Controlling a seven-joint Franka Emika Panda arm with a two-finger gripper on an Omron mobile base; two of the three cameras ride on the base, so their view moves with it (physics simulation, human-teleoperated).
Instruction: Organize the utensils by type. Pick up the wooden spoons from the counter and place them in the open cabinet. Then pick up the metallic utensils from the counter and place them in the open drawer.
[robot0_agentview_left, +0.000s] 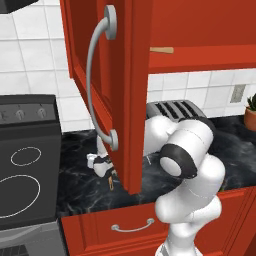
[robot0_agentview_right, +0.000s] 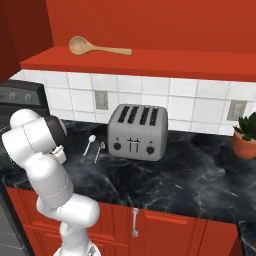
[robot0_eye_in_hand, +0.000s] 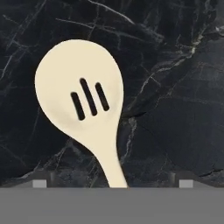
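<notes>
Red-orange cabinet (robot0_agentview_left: 200, 30) fronts span the upper wall, and its tall door (robot0_agentview_left: 107, 95) with the curved grey bar handle (robot0_agentview_left: 97, 85) stands swung open toward the near side, hanging over the left part of the counter (robot0_agentview_right: 200, 175). On the cabinet's shelf one wooden spoon (robot0_agentview_right: 95, 47) lies flat, bowl to the left, handle running right. Black marble with white veining stretches from the stove (robot0_agentview_left: 25, 170) at the left to a potted plant (robot0_agentview_right: 245, 137) at the far right. A grey four-slot toaster (robot0_agentview_right: 137, 131) sits toward the back wall, with a wide bare stretch of counter to its right and in front of it. Just left of the toaster two thin metallic utensils (robot0_agentview_right: 95, 146) lie side by side, close but apart, handles pointing toward the near edge.

The gripper (robot0_agentview_left: 102, 165) hangs low over the counter behind the open door's lower edge, near the counter's left end. Its jaws stand wide apart, empty, one fingertip at each lower corner of the hand view. Directly below, between those fingertips, lies a pale slotted wooden spoon (robot0_eye_in_hand: 85, 105) flat on the marble; its handle runs between the fingers and its three-slit bowl lies beyond them. Bare marble surrounds the spoon on every side.
</notes>
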